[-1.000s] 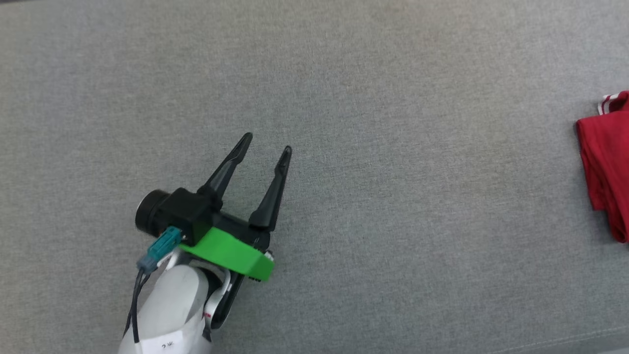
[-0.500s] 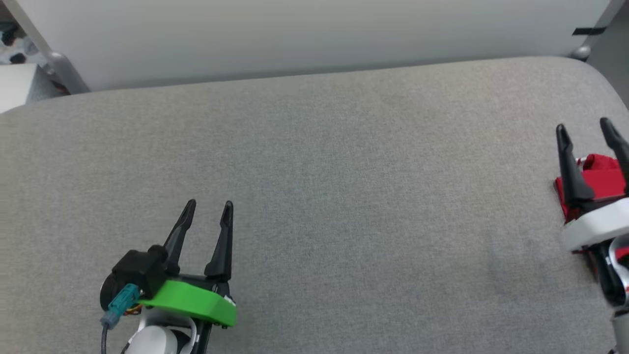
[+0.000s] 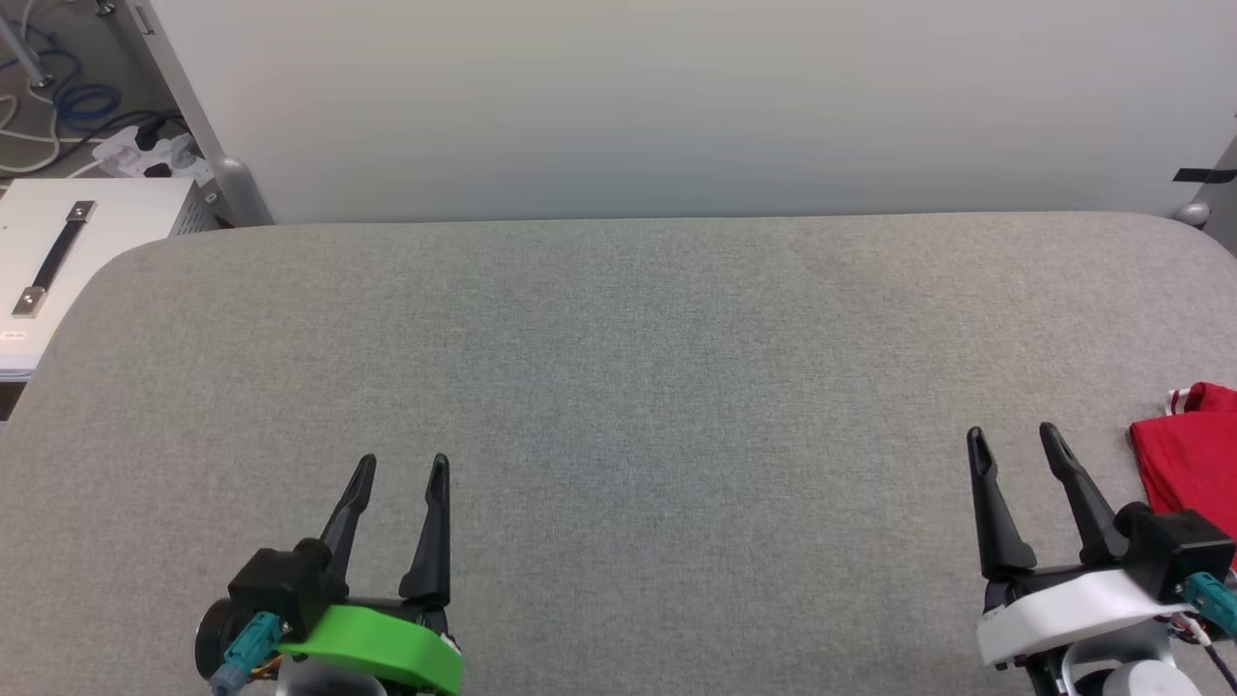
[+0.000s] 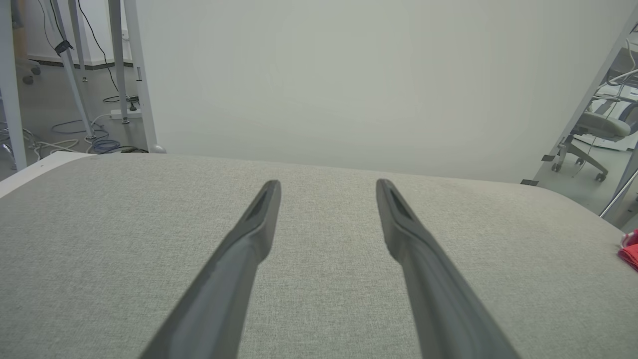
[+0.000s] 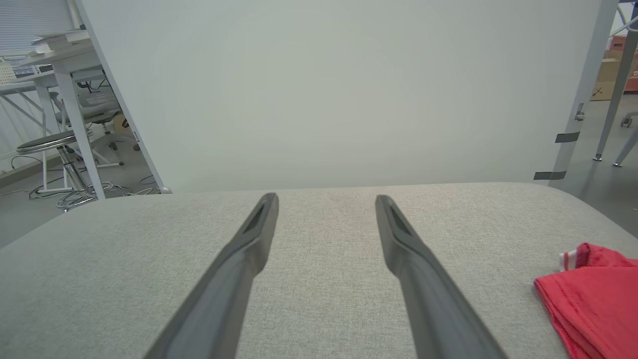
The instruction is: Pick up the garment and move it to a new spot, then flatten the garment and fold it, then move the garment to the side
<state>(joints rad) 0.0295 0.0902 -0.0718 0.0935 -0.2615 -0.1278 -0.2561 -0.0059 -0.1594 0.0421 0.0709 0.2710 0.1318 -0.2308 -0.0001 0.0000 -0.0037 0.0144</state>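
The garment [image 3: 1187,464] is a folded red shirt with a bit of red-white striped trim, lying at the far right edge of the grey cushioned surface [image 3: 618,387]. It shows again in the right wrist view as the garment [image 5: 593,299] at the lower right, and as a red sliver of garment [image 4: 630,252] at the right edge of the left wrist view. My right gripper [image 3: 1015,440] stands open just left of it, touching nothing. At the lower left my left gripper [image 3: 401,466] is open too, with only bare surface between its fingers.
A white panel [image 3: 676,97] rises behind the surface. A white cabinet with a handle [image 3: 58,261] stands at the far left, with cables and a power strip [image 3: 126,145] on the floor behind it. A stool [image 5: 50,144] and an office chair [image 4: 593,129] stand beyond the surface.
The head camera has tilted up and shifted, bringing the back panel and the right gripper into the picture. The left gripper has turned to point straight ahead. Both grippers stay open.
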